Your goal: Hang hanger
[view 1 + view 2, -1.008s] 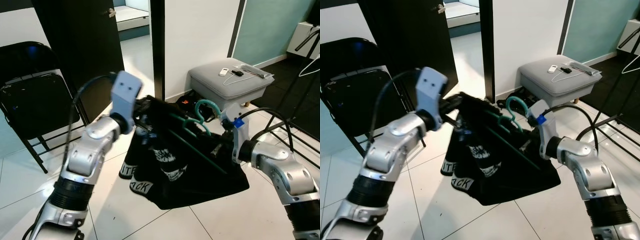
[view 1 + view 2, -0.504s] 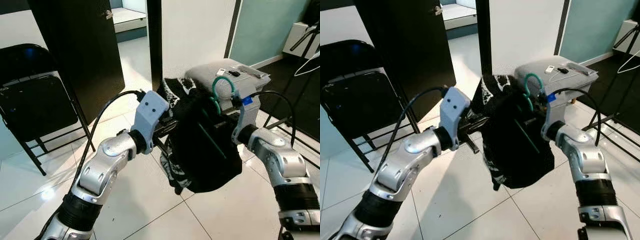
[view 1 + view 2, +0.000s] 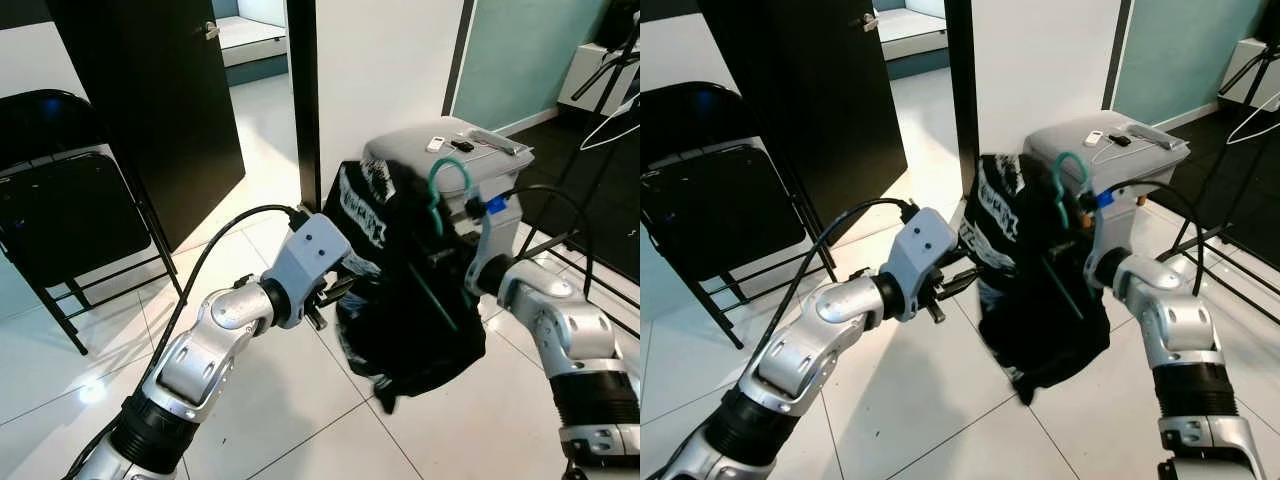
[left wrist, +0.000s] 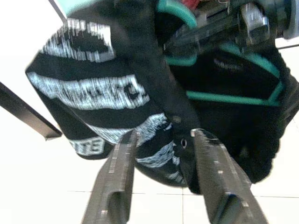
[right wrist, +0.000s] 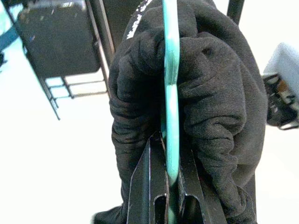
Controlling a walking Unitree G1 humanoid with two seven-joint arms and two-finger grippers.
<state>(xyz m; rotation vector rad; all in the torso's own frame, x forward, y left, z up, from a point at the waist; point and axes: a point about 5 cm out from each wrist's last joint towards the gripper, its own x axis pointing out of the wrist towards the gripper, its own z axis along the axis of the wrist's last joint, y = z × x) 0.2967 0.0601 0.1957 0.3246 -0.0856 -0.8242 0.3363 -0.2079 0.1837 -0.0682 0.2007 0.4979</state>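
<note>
Across the left half of the left eye view stand a black door and a black folding chair, with white floor tiles below. At upper right sits a grey padded stool carrying 2 or 3 small devices. Centre frame, a black garment with white lettering hangs in a loose bundle from a teal hanger, held up in the air in front of the stool.

The right gripper is clamped on the hanger's teal frame, its 2 black fingers pinching the plastic just below the bunched cloth. The left gripper sits just left of the garment with its fingers parted and nothing between them; the cloth lies right beyond its tips.

By the look of it, the hanger is stiff, thin and light, and probably slick, so it could twist in a narrow pinch. The garment is soft and floppy and adds weight that sags to 1 side. A hold on the frame near the neck seems soundest.

The hook points up, toward the top of the frame. The hanger's long axis appears tilted, running down and right under the cloth.
</note>
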